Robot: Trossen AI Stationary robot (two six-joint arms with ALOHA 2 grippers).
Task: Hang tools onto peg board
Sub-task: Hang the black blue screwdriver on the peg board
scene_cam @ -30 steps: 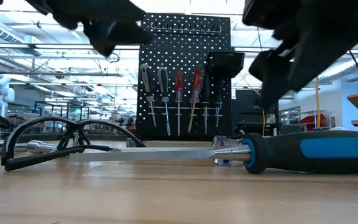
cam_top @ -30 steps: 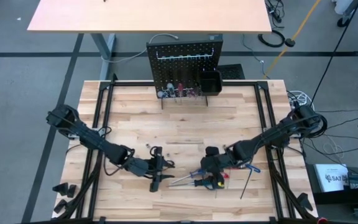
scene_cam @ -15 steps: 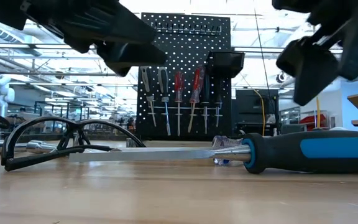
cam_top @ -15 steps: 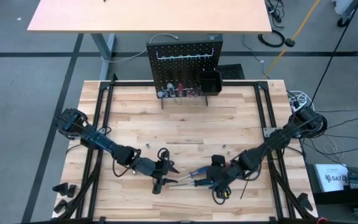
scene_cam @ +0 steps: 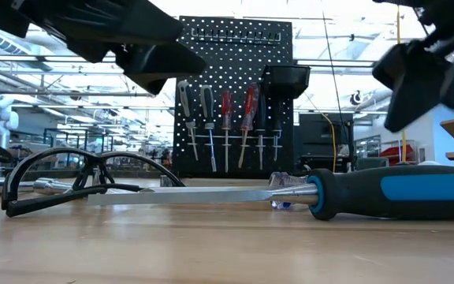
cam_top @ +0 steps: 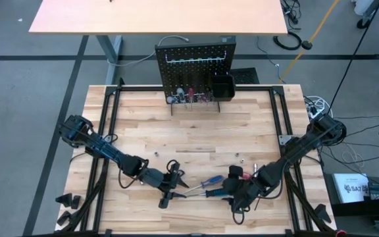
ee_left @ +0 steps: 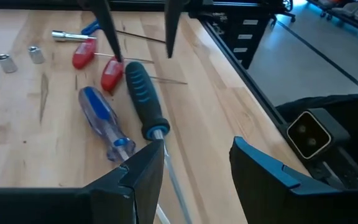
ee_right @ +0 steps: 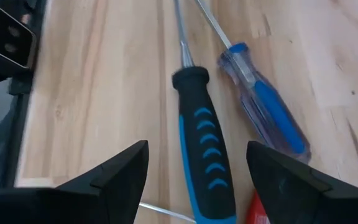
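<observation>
Right end effector [ee_right: 194,171] above black-blue screwdriver [ee_right: 202,149]

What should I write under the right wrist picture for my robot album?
Right gripper, fingers open, hovers over a black-and-blue screwdriver beside a clear blue-handled screwdriver.

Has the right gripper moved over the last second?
Yes. The right gripper has moved toward the table's near edge, farther from the peg board.

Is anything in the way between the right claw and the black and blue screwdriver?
Nothing visible. The right claw is open above the black and blue screwdriver, with clear space between them. The clear blue screwdriver lies beside it.
</observation>
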